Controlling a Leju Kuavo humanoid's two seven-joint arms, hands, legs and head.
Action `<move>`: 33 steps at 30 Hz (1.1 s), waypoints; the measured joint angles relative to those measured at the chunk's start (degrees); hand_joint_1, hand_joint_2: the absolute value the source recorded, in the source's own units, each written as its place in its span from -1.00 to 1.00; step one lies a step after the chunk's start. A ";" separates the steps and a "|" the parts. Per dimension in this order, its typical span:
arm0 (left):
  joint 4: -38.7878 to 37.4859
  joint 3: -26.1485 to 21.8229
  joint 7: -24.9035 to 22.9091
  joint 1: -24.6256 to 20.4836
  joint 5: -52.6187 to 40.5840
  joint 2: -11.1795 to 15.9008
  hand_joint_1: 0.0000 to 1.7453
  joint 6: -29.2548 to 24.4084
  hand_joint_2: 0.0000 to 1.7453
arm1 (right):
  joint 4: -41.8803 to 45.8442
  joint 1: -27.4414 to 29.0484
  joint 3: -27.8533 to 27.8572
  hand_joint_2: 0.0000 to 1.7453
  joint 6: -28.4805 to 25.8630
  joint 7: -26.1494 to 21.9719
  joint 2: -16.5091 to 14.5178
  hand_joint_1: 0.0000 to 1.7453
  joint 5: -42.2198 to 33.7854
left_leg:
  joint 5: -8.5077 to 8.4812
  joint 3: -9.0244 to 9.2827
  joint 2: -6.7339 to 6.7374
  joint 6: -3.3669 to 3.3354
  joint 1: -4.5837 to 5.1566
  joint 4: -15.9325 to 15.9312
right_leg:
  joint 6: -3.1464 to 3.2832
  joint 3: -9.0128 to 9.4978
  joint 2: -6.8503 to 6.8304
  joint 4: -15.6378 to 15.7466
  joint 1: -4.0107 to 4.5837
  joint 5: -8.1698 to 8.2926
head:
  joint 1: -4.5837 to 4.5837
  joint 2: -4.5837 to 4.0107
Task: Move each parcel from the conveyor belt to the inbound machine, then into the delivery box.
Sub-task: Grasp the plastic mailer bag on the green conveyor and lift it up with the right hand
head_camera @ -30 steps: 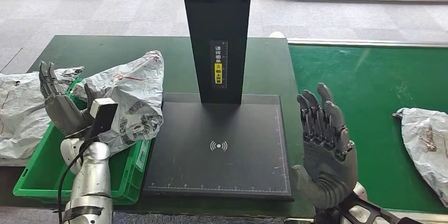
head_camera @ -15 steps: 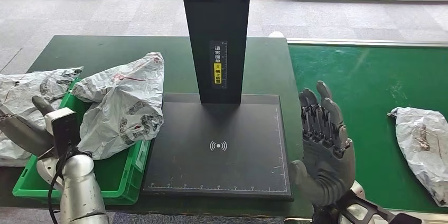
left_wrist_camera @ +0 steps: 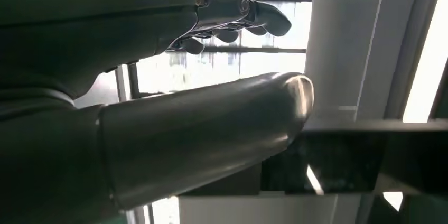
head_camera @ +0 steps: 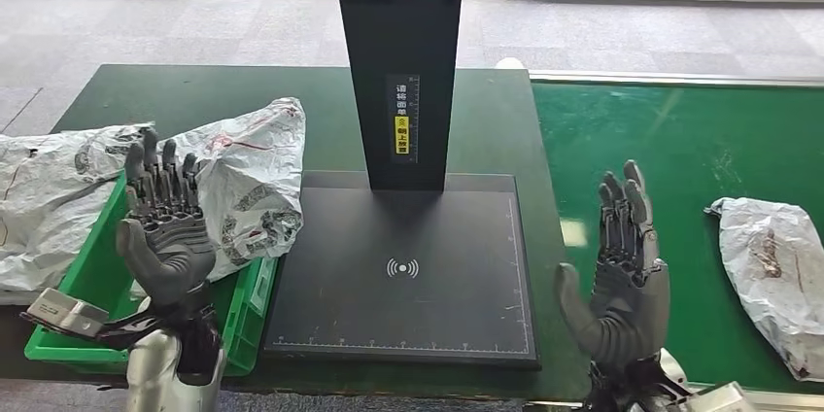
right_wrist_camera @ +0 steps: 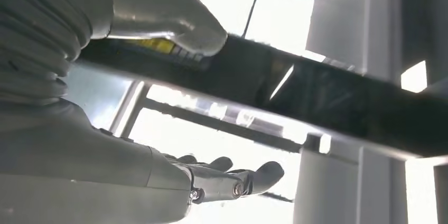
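At the far left a crumpled grey bag (head_camera: 44,198) lies on the dark table (head_camera: 194,91), part of it hanging over the left edge of the green box (head_camera: 233,320). A second grey bag (head_camera: 248,179) rests over the box's far right corner, leaning toward the scanner. The left hand (head_camera: 165,227) is raised upright over the near part of the box, fingers (head_camera: 155,169) straight and a little apart, holding nothing; it stands just in front of the second bag, and I cannot tell if it touches it. In the left wrist view the thumb (left_wrist_camera: 211,123) and fingers are apart with nothing between them. In the middle sits the black scanner plate (head_camera: 403,271) with its tall post (head_camera: 398,52). Right of the plate's near corner the right hand (head_camera: 622,276) is raised, open, fingers straight up, empty. Further right, on the green belt (head_camera: 670,150), a parcel (head_camera: 772,271) in grey wrap lies near the right edge, well apart from the right hand.
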State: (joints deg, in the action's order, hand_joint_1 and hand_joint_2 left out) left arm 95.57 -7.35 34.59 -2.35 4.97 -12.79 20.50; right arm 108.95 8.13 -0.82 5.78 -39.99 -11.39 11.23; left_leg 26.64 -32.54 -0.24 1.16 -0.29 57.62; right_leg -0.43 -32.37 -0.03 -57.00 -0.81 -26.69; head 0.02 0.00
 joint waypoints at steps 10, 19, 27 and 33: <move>-2.80 6.91 2.23 0.64 -4.51 -0.39 -1.00 11.51 -1.00 | -8.51 -2.81 11.68 1.00 -13.64 9.82 0.04 -1.00 24.90 | -0.01 -0.01 0.03 -0.01 0.03 0.01 | -0.04 0.02 0.02 0.00 -0.02 0.05 | 0.00 0.00; -3.54 9.22 4.14 2.73 -7.24 -0.42 -1.00 11.12 -1.00 | -17.13 -5.19 17.06 1.00 -25.89 22.99 2.23 -1.00 44.69 | 0.00 -0.04 -0.01 -0.01 0.02 0.01 | -0.06 0.01 0.01 -0.01 -0.02 0.03 | 0.00 0.00; -3.82 9.43 4.20 4.10 -8.13 -0.35 -1.00 9.61 -1.00 | -25.61 -7.30 21.39 1.00 -27.78 31.46 5.30 -1.00 54.95 | -0.01 -0.05 -0.03 -0.03 0.04 0.02 | -0.08 -0.01 -0.03 0.01 -0.04 0.04 | 0.00 0.00; -5.08 9.29 4.19 3.95 -9.70 -0.35 -1.00 8.19 -1.00 | -41.22 -11.13 30.26 1.00 -28.71 36.22 11.55 -1.00 60.10 | 0.00 -0.06 -0.05 -0.05 0.12 0.03 | -0.14 0.01 -0.02 0.02 -0.12 0.08 | 0.00 0.00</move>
State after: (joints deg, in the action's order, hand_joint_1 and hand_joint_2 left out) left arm 90.49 1.93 38.78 1.60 -4.73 -13.14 28.69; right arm 67.73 -3.00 29.44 -22.93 -3.77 0.17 71.33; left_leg 26.64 -32.60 -0.28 1.11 -0.18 57.65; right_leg -0.57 -32.35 -0.05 -56.98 -0.93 -26.61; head 0.02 0.00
